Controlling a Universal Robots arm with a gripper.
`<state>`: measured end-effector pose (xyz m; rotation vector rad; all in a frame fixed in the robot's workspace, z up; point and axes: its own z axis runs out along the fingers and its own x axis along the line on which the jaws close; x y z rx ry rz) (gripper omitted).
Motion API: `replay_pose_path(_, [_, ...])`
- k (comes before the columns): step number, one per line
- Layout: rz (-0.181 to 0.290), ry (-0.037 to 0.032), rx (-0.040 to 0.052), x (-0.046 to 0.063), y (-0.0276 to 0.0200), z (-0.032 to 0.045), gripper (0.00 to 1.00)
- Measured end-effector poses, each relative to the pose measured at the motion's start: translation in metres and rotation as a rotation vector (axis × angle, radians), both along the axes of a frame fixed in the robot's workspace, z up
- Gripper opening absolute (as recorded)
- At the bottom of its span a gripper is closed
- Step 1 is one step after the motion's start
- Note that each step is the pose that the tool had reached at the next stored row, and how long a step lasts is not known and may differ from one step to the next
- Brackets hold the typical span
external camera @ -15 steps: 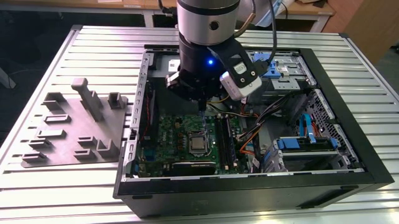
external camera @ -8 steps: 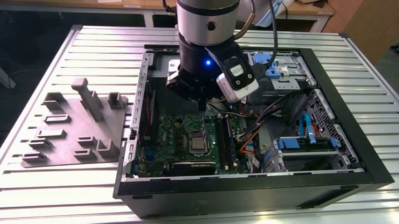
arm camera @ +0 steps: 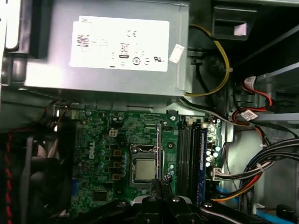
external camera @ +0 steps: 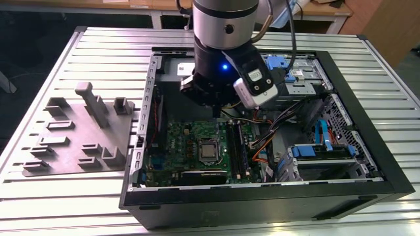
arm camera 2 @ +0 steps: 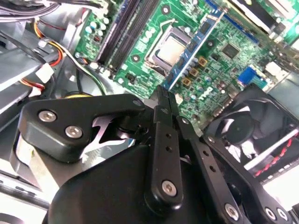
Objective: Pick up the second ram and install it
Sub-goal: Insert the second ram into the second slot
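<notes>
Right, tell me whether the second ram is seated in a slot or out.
Out: the second ram juts from the shut hand over the motherboard, apart from the black slots.

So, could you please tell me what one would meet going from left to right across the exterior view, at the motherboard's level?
Grey holder tray → computer case's left wall → processor socket → long black memory slots → orange cables → blue drive caddy.

White printed label (arm camera: 119, 43) on grey power supply (arm camera: 46, 77).
</notes>
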<state>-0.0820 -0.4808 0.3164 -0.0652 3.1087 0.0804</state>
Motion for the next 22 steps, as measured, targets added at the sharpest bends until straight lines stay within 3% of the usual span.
replay_pose_path(10, [0.0, 0.007, 0.0001, 0.028, 0.0, -0.0037, 0.12])
replay_pose_path(16, [0.0, 0.0076, -0.0001, 0.034, 0.0, -0.0054, 0.12])
replay_pose_path(22, [0.0, 0.009, 0.0, 0.044, 0.0, -0.0143, 0.12])
